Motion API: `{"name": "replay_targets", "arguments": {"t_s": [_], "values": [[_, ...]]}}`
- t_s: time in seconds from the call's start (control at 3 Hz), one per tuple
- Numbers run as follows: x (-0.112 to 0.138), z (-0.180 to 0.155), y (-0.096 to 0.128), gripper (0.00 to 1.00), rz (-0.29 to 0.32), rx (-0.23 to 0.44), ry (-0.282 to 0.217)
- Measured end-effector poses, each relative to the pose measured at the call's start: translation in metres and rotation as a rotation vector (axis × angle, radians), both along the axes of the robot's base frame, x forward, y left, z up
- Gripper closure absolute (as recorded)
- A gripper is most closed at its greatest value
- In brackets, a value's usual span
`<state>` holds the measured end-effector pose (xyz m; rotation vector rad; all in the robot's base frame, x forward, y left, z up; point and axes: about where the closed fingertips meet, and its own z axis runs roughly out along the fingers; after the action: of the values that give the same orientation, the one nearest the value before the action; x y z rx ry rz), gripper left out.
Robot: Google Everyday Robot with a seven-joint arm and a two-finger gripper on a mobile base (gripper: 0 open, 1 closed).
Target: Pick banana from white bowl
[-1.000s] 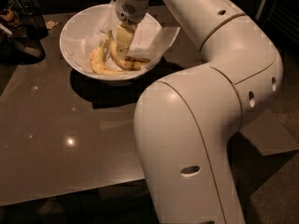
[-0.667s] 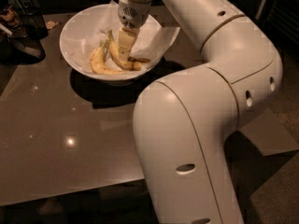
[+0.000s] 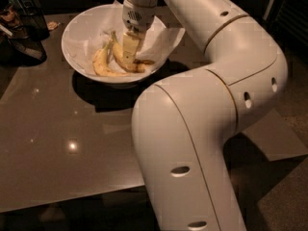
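The white bowl (image 3: 77, 30) with a crumpled white paper liner stands at the far side of the brown table. Two bananas lie in it. The banana (image 3: 119, 56) is the longer curved one, with a greenish stem pointing away and dark bruised streaks at its near-right end. A paler, shorter banana (image 3: 100, 64) lies just left of it. My gripper (image 3: 130, 51) reaches straight down into the bowl from the wrist above and sits on the middle of the bruised banana, covering part of it.
A dark wire-mesh container (image 3: 30, 14) and other dark items stand at the table's far left, close to the bowl. My own white arm (image 3: 202, 129) fills the right half of the view. The table's front edge (image 3: 72, 203) runs along the bottom left.
My gripper has come down a little further into the bowl and shifted slightly right, onto the bruised banana. The bowl and both bananas lie where they were.
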<state>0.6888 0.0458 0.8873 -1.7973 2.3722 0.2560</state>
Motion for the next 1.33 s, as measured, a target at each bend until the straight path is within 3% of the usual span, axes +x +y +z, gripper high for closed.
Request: {"name": "replay_targets", "arguments": {"t_s": [1.0,1.33], "values": [[0.001,-0.024,0.007,0.45,-0.004,-0.039,0.05],[0.001,-0.032,0.005,0.5,-0.007,-0.047,0.069]]}}
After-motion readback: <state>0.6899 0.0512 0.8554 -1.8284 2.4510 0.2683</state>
